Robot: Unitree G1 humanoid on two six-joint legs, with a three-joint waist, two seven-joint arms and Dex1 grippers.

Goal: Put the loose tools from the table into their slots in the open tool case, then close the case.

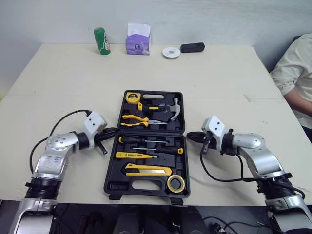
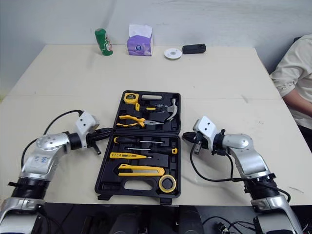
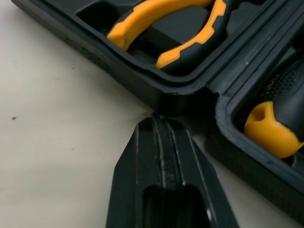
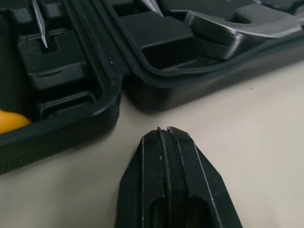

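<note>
Beige table (image 1: 73, 73) against white wall (image 1: 48, 19), tool case (image 1: 113, 186) open

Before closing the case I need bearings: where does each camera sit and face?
Eye views: on the head, facing forward and down at the open tool case; both arms show, left gripper and right gripper flanking its hinge.
Left wrist view: on that wrist, along its shut fingers at the hinge end beside the pliers.
Right wrist view: likewise, at the opposite hinge end beside the hammer.
Shared: both wrist views see the case's hinge.
</note>
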